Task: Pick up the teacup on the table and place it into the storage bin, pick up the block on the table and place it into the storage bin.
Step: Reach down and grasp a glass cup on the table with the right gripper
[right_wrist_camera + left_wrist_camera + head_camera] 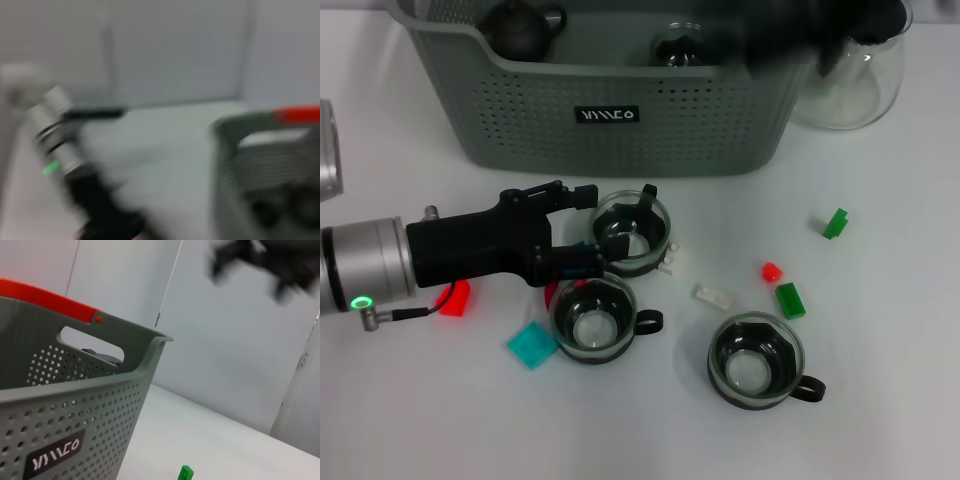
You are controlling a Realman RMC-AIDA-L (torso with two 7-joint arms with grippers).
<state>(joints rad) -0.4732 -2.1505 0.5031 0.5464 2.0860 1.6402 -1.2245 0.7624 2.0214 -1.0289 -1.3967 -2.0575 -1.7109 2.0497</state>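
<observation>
Three glass teacups with dark bands stand on the white table: one [632,233] nearest the storage bin, one [593,317] just in front of it, one [756,360] to the right. Small blocks lie around them: red [453,298], teal [532,344], white [714,295], green [790,300]. My left gripper [585,228] reaches in from the left, open, its fingertips at the left side of the nearest teacup. The grey-green storage bin [600,120] [75,415] holds a dark teapot [520,28] and a glass cup [682,45]. My right gripper [820,35] is a dark blur over the bin's right end.
A clear glass pot [855,85] stands right of the bin. More blocks lie to the right: red [771,270], green [835,223] [186,473], and white [672,260] beside the nearest teacup. The left arm [65,165] shows blurred in the right wrist view.
</observation>
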